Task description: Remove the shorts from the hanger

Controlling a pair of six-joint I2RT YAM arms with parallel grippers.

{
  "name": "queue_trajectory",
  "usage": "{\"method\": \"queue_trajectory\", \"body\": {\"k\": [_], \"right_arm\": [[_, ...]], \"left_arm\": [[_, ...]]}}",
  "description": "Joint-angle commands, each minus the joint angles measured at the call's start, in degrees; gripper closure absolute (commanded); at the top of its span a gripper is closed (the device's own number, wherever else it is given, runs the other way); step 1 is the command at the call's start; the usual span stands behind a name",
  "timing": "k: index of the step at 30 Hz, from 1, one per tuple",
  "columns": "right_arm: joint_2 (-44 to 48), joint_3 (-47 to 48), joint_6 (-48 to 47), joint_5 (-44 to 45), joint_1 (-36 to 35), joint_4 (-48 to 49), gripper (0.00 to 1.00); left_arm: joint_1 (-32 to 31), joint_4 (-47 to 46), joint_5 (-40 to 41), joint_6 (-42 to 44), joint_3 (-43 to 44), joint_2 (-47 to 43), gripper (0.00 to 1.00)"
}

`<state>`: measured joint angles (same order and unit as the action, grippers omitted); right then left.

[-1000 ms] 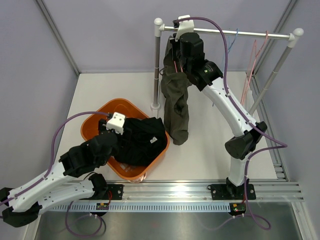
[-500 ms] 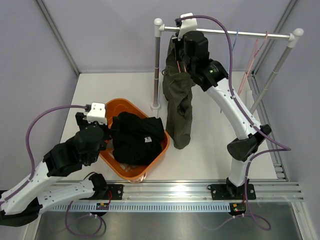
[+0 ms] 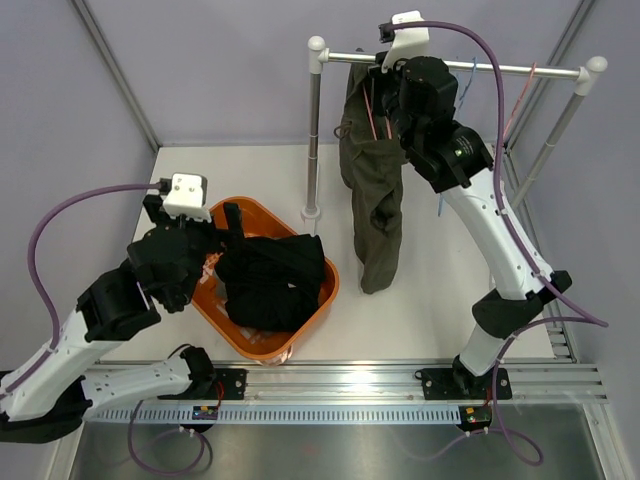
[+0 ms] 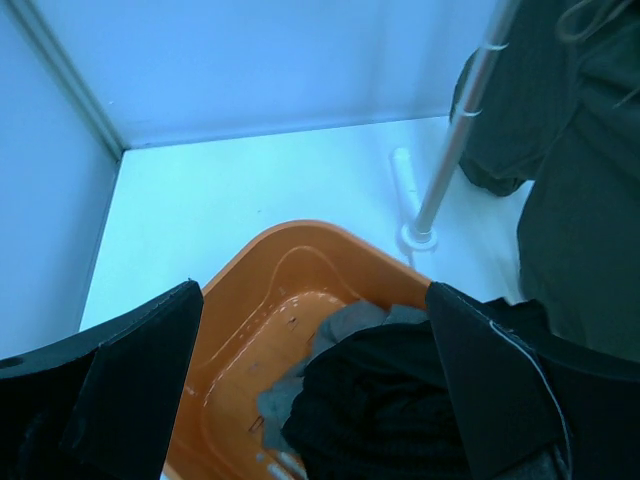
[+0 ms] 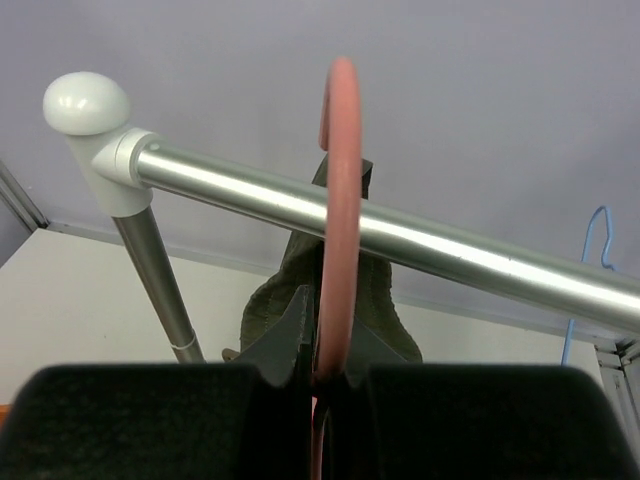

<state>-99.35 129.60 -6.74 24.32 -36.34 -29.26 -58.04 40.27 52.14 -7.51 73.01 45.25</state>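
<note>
Rail [image 3: 540, 70] and post [image 3: 314, 130] beside shorts [image 3: 375, 170]

From my console, the olive-green cloth shorts [image 3: 375, 190] at upper centre of the top view read as a matt woven fabric, soft and creased. In the middle of the right wrist view, the salmon-pink plastic hanger [image 5: 338, 200] looks smooth with a soft sheen. The silver metal rail [image 5: 430, 250] crossing it is polished and carries a bright highlight, while its white ball-shaped plastic end cap [image 5: 85, 102] at upper left is satin. The orange plastic tub [image 4: 270, 290] is glossy inside. The black cloth pile [image 3: 270, 285] in it is dull. The right gripper [image 5: 325, 372] has matt black jaws.
</note>
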Motion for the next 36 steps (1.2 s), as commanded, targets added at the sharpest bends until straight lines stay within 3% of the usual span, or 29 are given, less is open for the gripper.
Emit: {"method": "queue_trajectory", "body": {"k": [1,7,12,23,36], "right_arm": [[6.0,-1.9,0.6,-1.4,-0.8,4.0,1.0],[13.1,-8.3,4.9,-4.1,-0.8,0.2,1.0],[18.3,-12.7,10.3,-8.2,-0.8,-6.9,1.0],[27.4,-20.0,12.9,-11.5,-0.8,-12.6,1.0],[29.0,-21.9,12.8,-11.0,-0.8,-12.1,1.0]], "left_arm": [[0.2,-10.3,-5.6,4.2,6.0,4.8,0.01],[0.2,-16.6,-12.9,7.2,19.7,20.8,0.01],[0.2,-22.9,-19.3,5.7,25.9,29.7,0.01],[0.3,-34.0,-28.6,2.8,26.2,40.3,0.02],[0.3,-33.1,-30.3,1.6,26.7,45.6,0.04]]}}
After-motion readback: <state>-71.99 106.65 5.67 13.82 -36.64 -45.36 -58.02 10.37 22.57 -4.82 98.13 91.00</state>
